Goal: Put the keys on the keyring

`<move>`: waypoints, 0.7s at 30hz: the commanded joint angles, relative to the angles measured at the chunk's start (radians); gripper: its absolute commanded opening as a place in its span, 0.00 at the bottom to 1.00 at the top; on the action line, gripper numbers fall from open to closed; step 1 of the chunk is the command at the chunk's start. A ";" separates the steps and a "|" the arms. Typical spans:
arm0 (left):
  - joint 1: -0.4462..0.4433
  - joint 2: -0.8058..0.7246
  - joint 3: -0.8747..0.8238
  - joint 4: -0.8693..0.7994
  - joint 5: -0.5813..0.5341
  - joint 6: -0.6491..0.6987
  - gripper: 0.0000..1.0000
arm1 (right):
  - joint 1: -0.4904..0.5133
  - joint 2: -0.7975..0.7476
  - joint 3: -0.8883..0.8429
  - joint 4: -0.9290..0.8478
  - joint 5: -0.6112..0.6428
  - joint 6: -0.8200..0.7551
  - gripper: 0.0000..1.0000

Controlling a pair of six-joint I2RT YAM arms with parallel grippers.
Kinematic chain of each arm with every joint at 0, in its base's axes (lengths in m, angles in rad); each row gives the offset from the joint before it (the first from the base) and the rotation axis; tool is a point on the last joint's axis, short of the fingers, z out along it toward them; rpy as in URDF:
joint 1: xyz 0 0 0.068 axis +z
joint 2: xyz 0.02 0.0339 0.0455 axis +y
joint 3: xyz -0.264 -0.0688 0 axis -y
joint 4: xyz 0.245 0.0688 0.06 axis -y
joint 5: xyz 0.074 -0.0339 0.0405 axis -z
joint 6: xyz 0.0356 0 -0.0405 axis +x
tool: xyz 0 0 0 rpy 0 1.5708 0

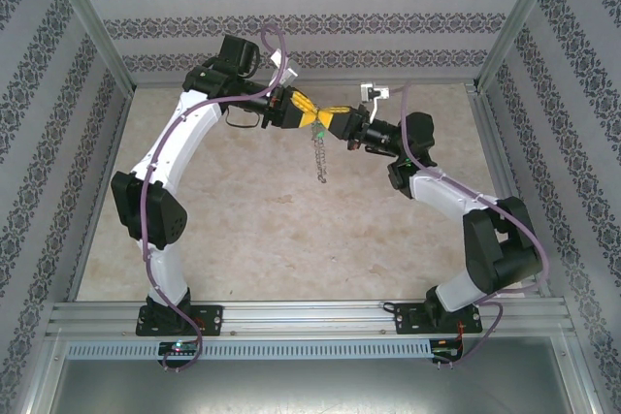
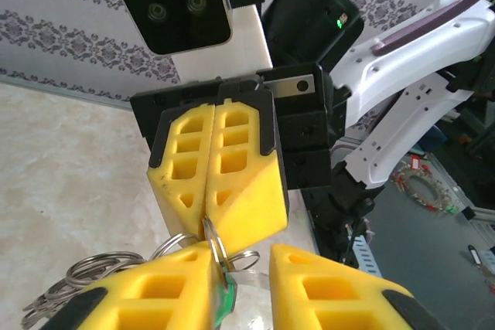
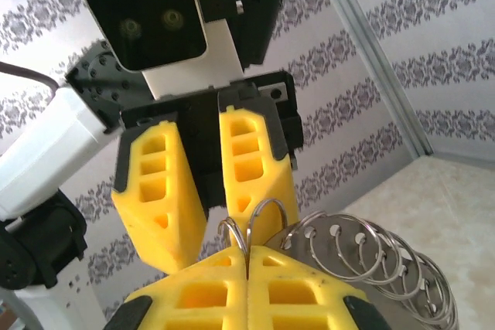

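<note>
Top external, arms arched inward, L end effector (image 1: 313,118) ajar, R end effector (image 1: 326,123) clamping keyring (image 1: 318,154)

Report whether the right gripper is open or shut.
Shut: the right gripper has its yellow fingers pressed together, pinching a silvery ring.

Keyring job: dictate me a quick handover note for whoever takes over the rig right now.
The left gripper is open, fingers either side of the rings.
The right gripper is shut on the keyring, which dangles above the table.
The green key tag sits just below that pinch.
Done: tag and ring meet in mid-air.
Left: threading unconfirmed; check before letting go.
</note>
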 commanded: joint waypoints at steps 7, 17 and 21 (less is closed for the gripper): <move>0.043 -0.096 0.000 0.023 -0.006 -0.010 0.35 | -0.056 -0.131 0.219 -0.678 -0.140 -0.418 0.00; 0.044 -0.092 0.048 -0.049 0.005 0.019 0.41 | -0.009 -0.099 0.598 -1.513 0.010 -1.027 0.00; 0.042 -0.086 0.062 -0.082 0.008 0.036 0.43 | 0.024 -0.052 0.740 -1.745 0.092 -1.191 0.00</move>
